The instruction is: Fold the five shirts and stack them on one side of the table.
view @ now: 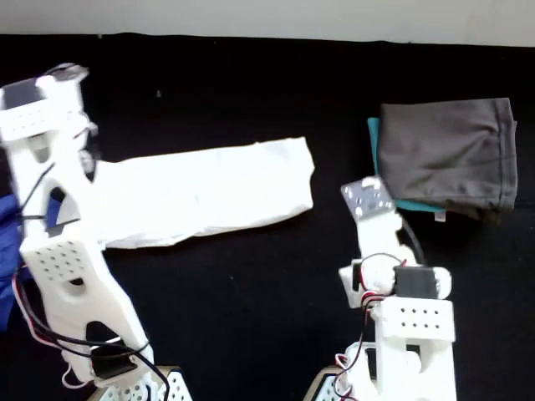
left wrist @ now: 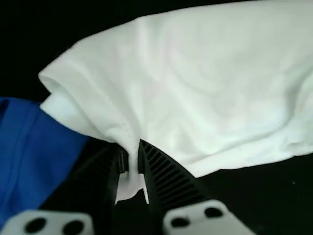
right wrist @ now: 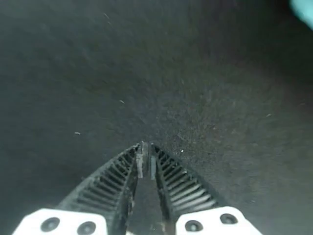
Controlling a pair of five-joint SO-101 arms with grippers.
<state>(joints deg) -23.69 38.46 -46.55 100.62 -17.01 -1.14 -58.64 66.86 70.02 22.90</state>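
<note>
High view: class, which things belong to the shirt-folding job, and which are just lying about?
Job: white shirt, grey shirt, teal shirt, blue shirt, left pincer shut on the white shirt.
Lying about: the table itself.

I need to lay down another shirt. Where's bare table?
Bare table lies in front of the white shirt, between the left arm and right arm, and behind it, beside the grey shirt. Crowded: left edge, with the blue shirt.

Black table [view: 251, 322] — a pale wall [view: 267, 17] behind it.
</note>
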